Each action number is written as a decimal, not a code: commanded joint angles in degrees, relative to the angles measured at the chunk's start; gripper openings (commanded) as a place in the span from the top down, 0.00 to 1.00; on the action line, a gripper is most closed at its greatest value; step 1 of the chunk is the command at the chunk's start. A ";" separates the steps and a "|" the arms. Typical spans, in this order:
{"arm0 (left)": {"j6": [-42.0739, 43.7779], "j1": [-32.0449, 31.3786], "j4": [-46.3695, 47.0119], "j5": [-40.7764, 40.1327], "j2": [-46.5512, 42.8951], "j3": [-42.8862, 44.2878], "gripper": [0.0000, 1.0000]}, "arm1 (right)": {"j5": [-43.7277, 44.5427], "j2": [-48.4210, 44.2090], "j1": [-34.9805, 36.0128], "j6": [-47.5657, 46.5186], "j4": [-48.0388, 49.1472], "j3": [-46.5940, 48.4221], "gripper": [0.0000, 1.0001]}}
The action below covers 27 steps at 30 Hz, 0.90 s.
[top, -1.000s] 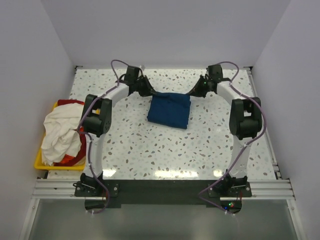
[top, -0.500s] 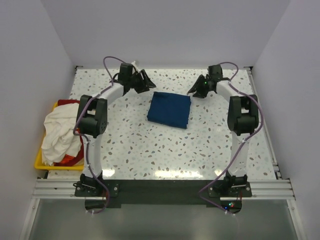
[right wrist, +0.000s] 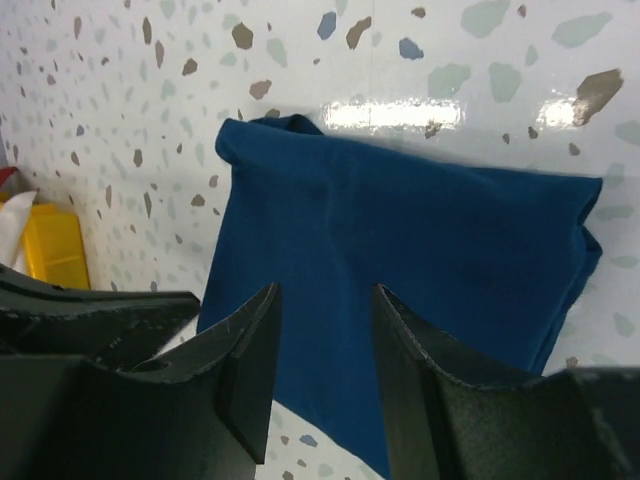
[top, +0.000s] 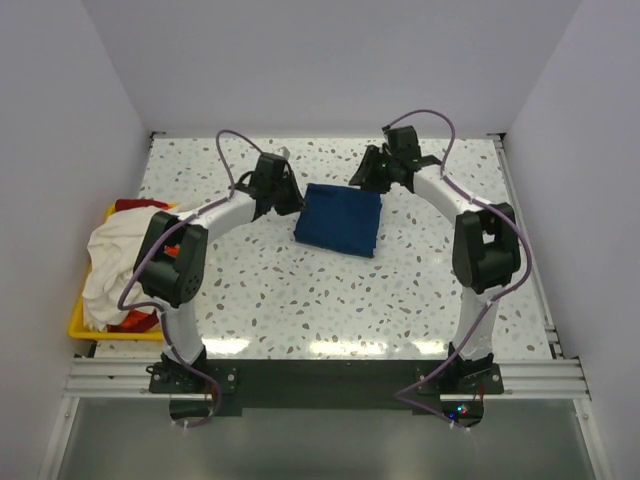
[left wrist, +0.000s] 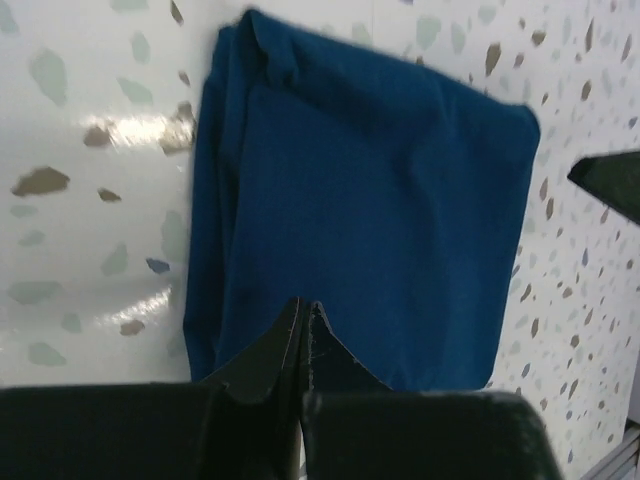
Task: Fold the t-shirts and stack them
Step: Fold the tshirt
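Note:
A navy blue t-shirt (top: 340,220) lies folded into a flat rectangle on the speckled table, its print hidden. My left gripper (top: 288,198) is shut and empty, just at the shirt's left edge; in the left wrist view its closed tips (left wrist: 302,305) point over the navy cloth (left wrist: 370,200). My right gripper (top: 360,178) is open and empty by the shirt's far right corner; in the right wrist view it (right wrist: 325,290) hovers over the navy shirt (right wrist: 420,250). A cream-white shirt (top: 115,265) and a red one (top: 135,206) lie heaped in the bin.
A yellow plastic bin (top: 88,326) stands at the table's left edge, also seen in the right wrist view (right wrist: 55,250). White walls close the table on three sides. The left gripper's body (right wrist: 90,310) shows in the right wrist view.
Both grippers had let go of the navy shirt and lifted off its far edge. The left one is now at its left edge; the right one swung left over its far corner.

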 commanded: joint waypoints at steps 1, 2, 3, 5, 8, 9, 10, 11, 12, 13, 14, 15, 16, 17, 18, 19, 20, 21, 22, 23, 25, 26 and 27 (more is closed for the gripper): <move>0.69 -2.55 -0.35 -3.17 -0.32 -1.92 1.00 | -2.14 4.24 -0.76 -1.91 2.28 0.84 0.56; 0.61 -3.16 -0.26 -3.00 0.03 -2.09 1.00 | -2.76 5.57 -0.67 -2.18 1.50 2.06 0.56; 0.61 -3.34 -0.26 -3.08 0.38 -2.62 1.00 | -3.47 6.45 -0.76 -2.53 1.40 3.99 0.56; 0.43 -3.60 -0.26 -3.52 1.35 -3.15 1.00 | -4.09 8.74 -0.76 -2.79 1.84 5.24 0.57; 0.25 -3.61 -0.95 -4.58 2.93 -4.03 1.00 | -4.26 12.25 -0.67 -2.88 -0.17 8.05 0.57; 0.25 -3.61 -1.22 -4.84 3.28 -4.38 1.00 | -4.26 13.04 -0.85 -2.88 -0.44 9.01 0.57; -0.01 -3.61 -1.05 -4.84 3.81 -4.90 1.00 | -4.09 14.09 -0.93 -2.88 -0.44 9.28 0.58; -0.18 -3.61 -0.27 -4.93 3.82 -5.60 1.00 | -3.91 14.71 -1.02 -2.62 -0.53 9.46 0.58; -0.71 -3.69 0.26 -4.84 3.73 -7.35 1.00 | -3.65 15.07 -1.54 -2.10 -0.53 9.55 0.58; -1.06 -3.69 0.79 -4.67 3.64 -8.15 1.00 | -3.65 15.42 -1.81 -1.74 -0.45 9.55 0.58; -1.24 -3.78 1.41 -4.58 3.64 -8.86 1.00 | -3.65 16.03 -2.07 -1.48 -0.18 9.37 0.58; -1.59 -3.87 1.59 -4.32 3.64 -9.91 1.00 | -3.82 16.47 -2.60 -0.87 -0.09 9.28 0.58; -1.77 -4.04 1.76 -4.32 3.47 -10.44 1.00 | -4.09 16.65 -2.95 -0.51 -0.09 9.20 0.58; -1.94 -4.22 2.37 -4.14 3.29 -11.58 1.00 | -4.61 16.74 -3.22 -0.25 0.78 8.93 0.58; -2.47 -4.39 2.90 -3.97 2.77 -12.20 1.00 | -5.31 16.65 -3.74 0.36 1.22 8.24 0.58; -2.64 -4.48 3.25 -3.62 2.59 -12.55 1.00 | -5.84 16.57 -3.83 0.63 1.66 8.06 0.58; -2.82 -4.74 3.35 -3.26 2.32 -12.99 1.00 | -6.28 16.48 -4.01 0.72 2.10 8.05 0.58; -3.08 -4.92 3.35 -3.17 1.80 -13.17 1.00 | -6.90 16.22 -4.10 0.63 2.28 8.14 0.58; -3.26 -5.10 3.61 -3.09 1.45 -13.17 1.00 | -7.16 16.04 -4.10 0.55 2.28 8.14 0.58; -3.35 -5.27 3.78 -2.65 0.92 -13.26 1.00 | -7.34 15.60 -4.19 0.37 2.45 8.32 0.58; -3.53 -5.62 3.70 -2.30 -0.49 -12.65 1.00 | -7.61 14.11 -4.19 -0.16 2.46 8.67 0.57; -3.53 -5.71 3.09 -2.21 -0.93 -11.60 1.00 | -7.26 13.58 -4.10 -0.33 2.02 9.02 0.57; -3.70 -5.98 2.65 -2.21 -1.71 -11.06 1.00 | -7.25 12.45 -4.19 -0.51 1.67 9.19 0.57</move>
